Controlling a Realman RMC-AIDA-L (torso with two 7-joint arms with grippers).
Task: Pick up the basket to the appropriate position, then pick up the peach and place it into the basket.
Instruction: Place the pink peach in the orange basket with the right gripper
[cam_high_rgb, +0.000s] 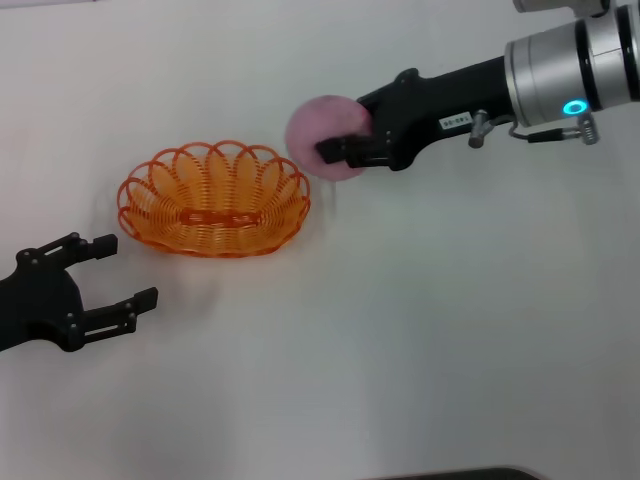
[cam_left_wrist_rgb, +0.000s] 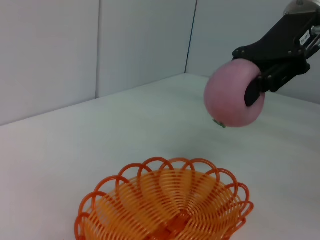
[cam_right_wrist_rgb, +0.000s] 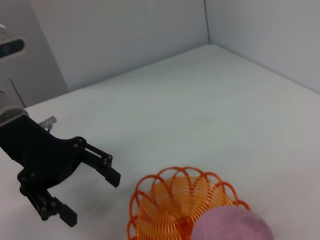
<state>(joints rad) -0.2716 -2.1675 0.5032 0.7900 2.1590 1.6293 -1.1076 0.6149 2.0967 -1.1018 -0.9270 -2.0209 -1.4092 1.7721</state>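
Right gripper (cam_high_rgb: 338, 150) has its jaws clamped on the peach (cam_high_rgb: 320, 134), carried in the air just right of the basket (cam_high_rgb: 213, 199) and above the desk (cam_high_rgb: 450, 330). Judging by that, the basket is already set where it should be and the peach is on its way over the rim for the drop. The left gripper (cam_high_rgb: 113, 272) sits near the basket's left side with jaws spread wide and nothing in them, likely backed off to leave the way clear. The peach is round, matte pink and faintly mottled, with a small dark spot on its underside. The basket is an orange wire oval with a looped rim, and nothing lies in it.
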